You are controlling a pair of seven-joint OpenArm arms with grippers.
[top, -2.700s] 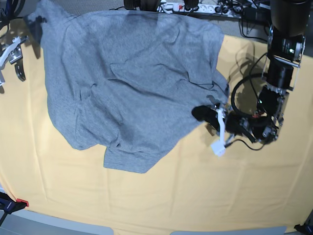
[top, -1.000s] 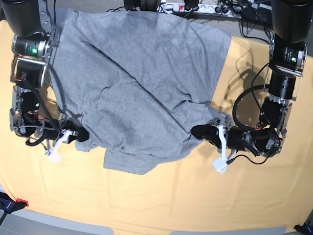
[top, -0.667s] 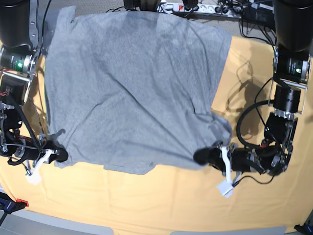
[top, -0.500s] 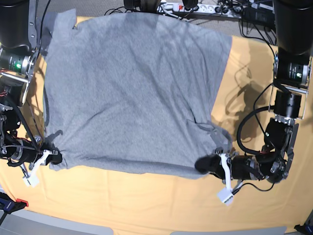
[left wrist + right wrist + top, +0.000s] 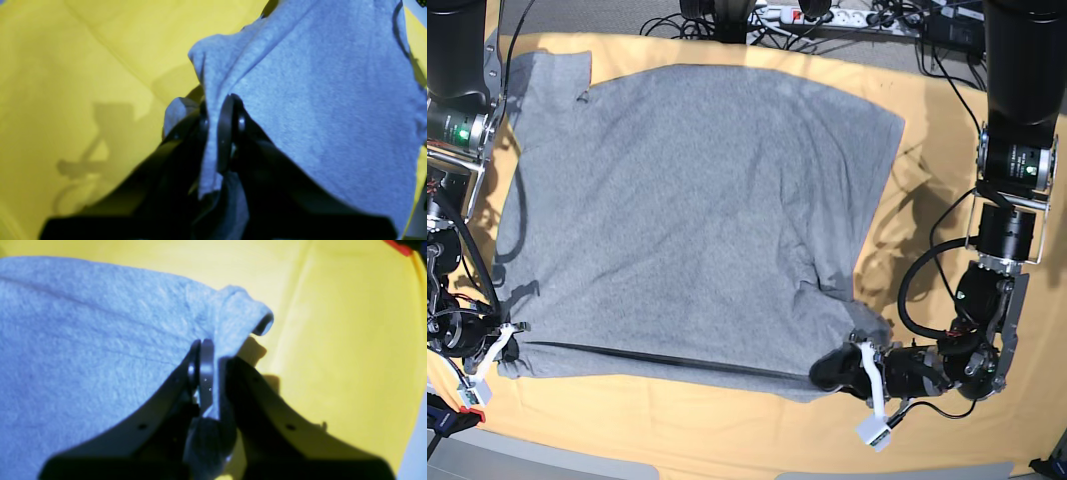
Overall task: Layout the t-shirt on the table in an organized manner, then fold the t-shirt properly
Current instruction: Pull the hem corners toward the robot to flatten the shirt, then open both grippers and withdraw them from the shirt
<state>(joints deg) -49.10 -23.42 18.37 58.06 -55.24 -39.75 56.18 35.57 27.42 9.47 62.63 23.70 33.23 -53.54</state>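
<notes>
At the near left corner of the surface, seen from the base view, the right gripper is held raised, its fingers pressed together on a bunched corner of the t-shirt. In the right wrist view a small curl of grey cloth is seen standing up just past the fingertips, with yellow covering beyond it.

The t-shirt is spread plain side up over the left and middle of the surface, reaching from the far edge almost to the near edge. One sleeve is seen at the far left corner. The near hem is drawn into a straight line between the two grippers, with a dark shadow beneath it. Some wrinkles are gathered at its near right part.

Toward the near right, the left gripper is raised as well. Its fingers are closed on a fold of the shirt's other near corner.
</notes>
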